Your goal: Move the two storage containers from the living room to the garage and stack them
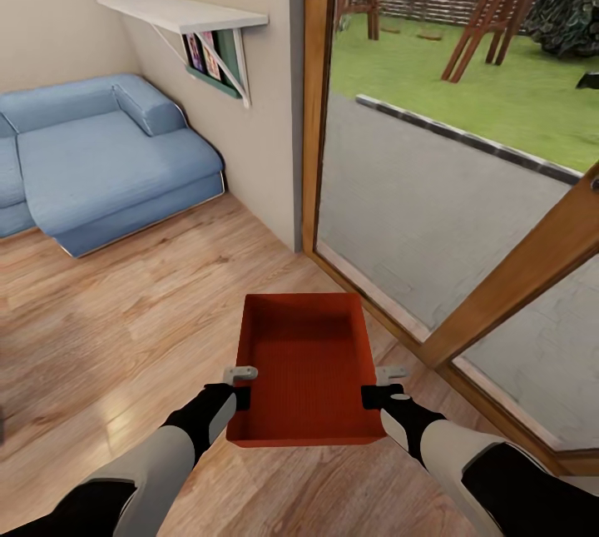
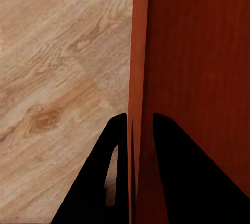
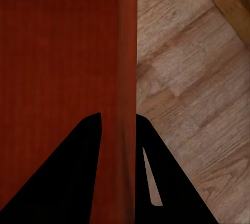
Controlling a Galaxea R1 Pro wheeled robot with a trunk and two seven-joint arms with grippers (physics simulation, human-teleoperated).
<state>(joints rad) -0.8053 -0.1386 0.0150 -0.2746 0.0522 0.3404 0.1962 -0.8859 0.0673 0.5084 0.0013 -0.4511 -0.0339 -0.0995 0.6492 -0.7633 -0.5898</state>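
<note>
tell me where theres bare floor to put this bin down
Wood floor lies bare between the blue sofa and the storage container, and on toward the left. It is tight on the right, where the glass door's wooden frame runs close beside the container.

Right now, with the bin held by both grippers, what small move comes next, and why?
Probably turn the base away from the glass door. Left gripper and right gripper each pinch a wall of the bin, so it is ready to carry; living-room floor, sofa and the glass door lie around.
</note>
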